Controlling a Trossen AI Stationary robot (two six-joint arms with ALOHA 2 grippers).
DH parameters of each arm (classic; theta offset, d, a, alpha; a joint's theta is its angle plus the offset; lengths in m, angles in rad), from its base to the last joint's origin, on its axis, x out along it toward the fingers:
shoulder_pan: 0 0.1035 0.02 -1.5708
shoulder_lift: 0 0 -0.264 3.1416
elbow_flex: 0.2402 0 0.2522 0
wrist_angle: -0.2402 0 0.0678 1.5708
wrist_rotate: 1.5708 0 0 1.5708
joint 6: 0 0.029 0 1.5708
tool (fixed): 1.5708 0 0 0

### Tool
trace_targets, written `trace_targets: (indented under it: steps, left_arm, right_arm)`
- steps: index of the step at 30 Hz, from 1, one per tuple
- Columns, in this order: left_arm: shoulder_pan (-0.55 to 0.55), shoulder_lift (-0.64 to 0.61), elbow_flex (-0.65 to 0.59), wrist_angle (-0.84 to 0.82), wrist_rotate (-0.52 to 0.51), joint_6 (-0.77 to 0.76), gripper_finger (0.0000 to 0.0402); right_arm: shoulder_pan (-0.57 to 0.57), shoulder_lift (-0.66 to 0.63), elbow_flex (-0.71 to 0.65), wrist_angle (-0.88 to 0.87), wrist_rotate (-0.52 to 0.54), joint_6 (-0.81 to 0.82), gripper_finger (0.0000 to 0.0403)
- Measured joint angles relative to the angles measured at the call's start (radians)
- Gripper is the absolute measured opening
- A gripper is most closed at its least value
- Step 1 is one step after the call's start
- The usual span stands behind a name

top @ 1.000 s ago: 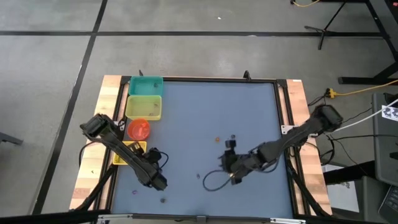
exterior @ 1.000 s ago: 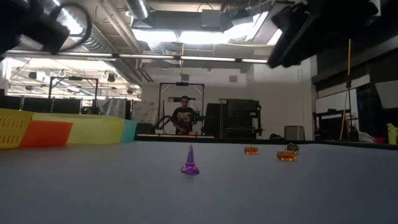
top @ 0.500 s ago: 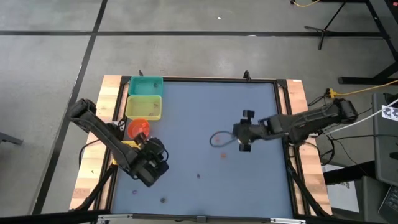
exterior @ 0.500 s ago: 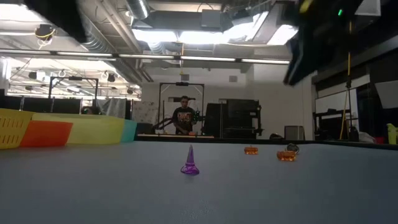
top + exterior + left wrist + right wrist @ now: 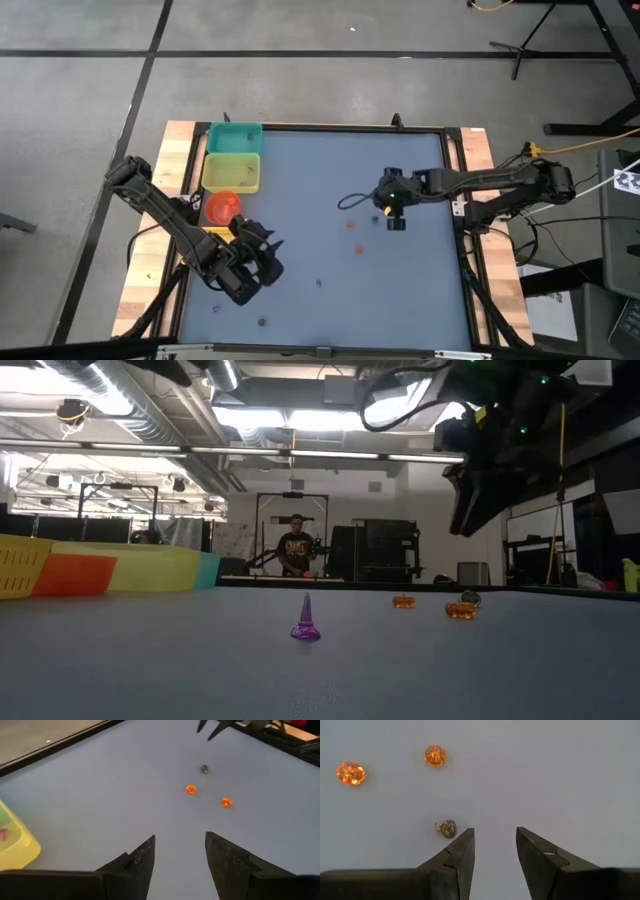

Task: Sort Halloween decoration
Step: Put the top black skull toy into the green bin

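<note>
Tiny trinkets lie scattered on the blue table. Two orange pumpkins [image 5: 350, 773] [image 5: 435, 755] and a small grey-brown piece [image 5: 446, 828] show in the right wrist view. My right gripper [image 5: 492, 845] hovers open above the table, beside the grey piece, touching nothing; the high view puts it [image 5: 390, 203] right of centre. My left gripper [image 5: 262, 258] is open over the near-left part, with both pumpkins [image 5: 190, 789] [image 5: 226, 802] and a dark piece [image 5: 204, 768] ahead of it. A purple cone [image 5: 305, 620] stands upright on its base.
Teal [image 5: 235, 137], yellow [image 5: 232, 172] and red [image 5: 222, 207] bins sit in a row along the table's left edge, with another yellow bin [image 5: 205, 238] under my left arm. More small trinkets [image 5: 319, 283] [image 5: 263, 322] lie near the near edge. A person stands far behind the table [image 5: 294, 548].
My right gripper has swung from the near part of the table toward the far edge and now hangs beside the orange pieces. My left gripper has moved slightly toward the far edge and turned toward the table's right. No trinket has moved.
</note>
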Motion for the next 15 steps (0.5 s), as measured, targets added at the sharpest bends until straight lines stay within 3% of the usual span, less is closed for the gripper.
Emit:
trace_targets:
  steps: [8,15]
  left_arm:
    - [0.0,0.0,0.0,0.025,0.0,0.049,0.0157]
    - [0.0,0.0,0.0,0.03,0.0,0.047,0.0157]
  right_arm:
    - [0.002,0.006,-0.071,0.096,-0.011,-0.058,0.0144]
    - [0.003,0.006,-0.13,0.17,-0.161,-0.056,0.0144]
